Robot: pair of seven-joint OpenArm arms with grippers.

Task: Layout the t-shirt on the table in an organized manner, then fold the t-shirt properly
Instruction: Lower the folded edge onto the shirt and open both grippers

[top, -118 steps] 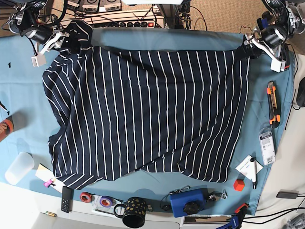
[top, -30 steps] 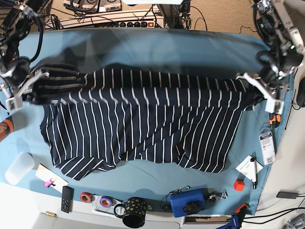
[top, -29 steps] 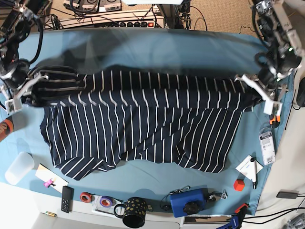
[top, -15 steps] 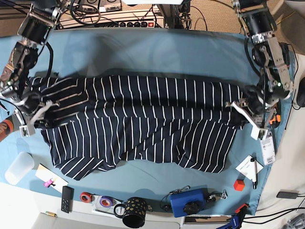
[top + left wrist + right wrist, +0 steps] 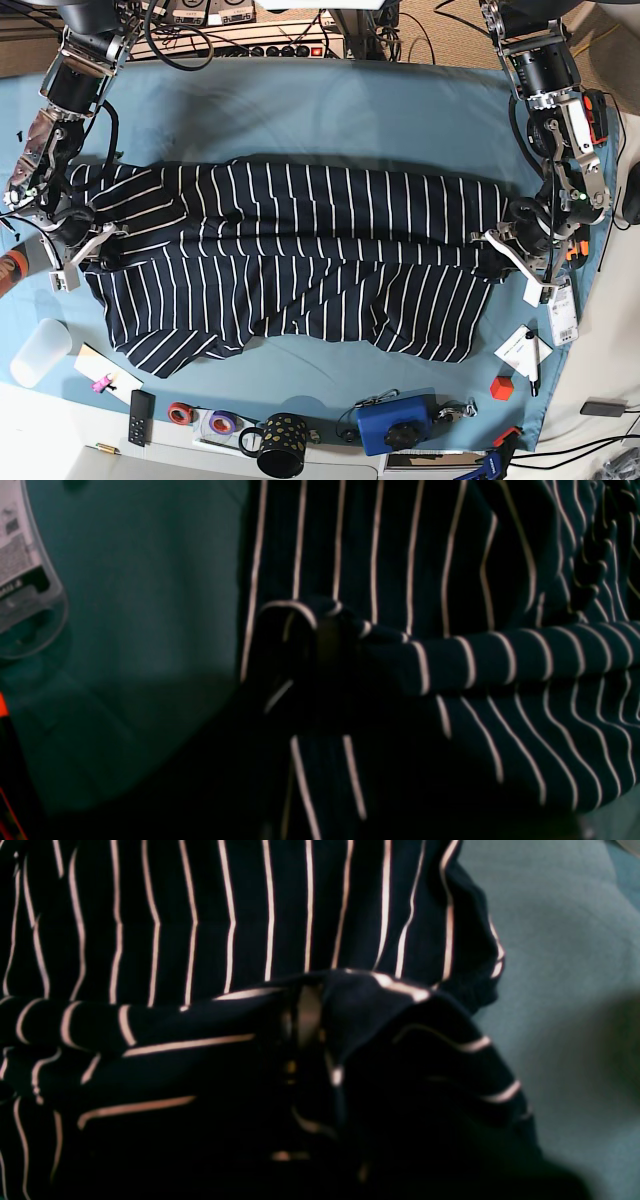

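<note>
The navy t-shirt (image 5: 300,250) with thin white stripes lies across the teal table (image 5: 330,110), its far half folded toward the front over the near half. My left gripper (image 5: 507,250) is at the shirt's right end, low over the cloth. In the left wrist view the left gripper (image 5: 320,645) is shut on a bunched fold of the t-shirt (image 5: 450,660). My right gripper (image 5: 85,255) is at the shirt's left end. In the right wrist view the t-shirt (image 5: 240,940) drapes over the right gripper (image 5: 307,1015), and its jaws are lost in shadow.
Along the front edge stand a spotted black mug (image 5: 283,445), a blue device (image 5: 393,424), tape rolls (image 5: 181,412) and a remote (image 5: 141,417). A white cup (image 5: 40,352) is at front left. A red cube (image 5: 501,387), a card (image 5: 523,352) and a packet (image 5: 560,305) are at the right.
Both grippers have carried the shirt's far edge toward the front and down, laying it over the lower half. The fold now sits nearer the front than half a second ago.
</note>
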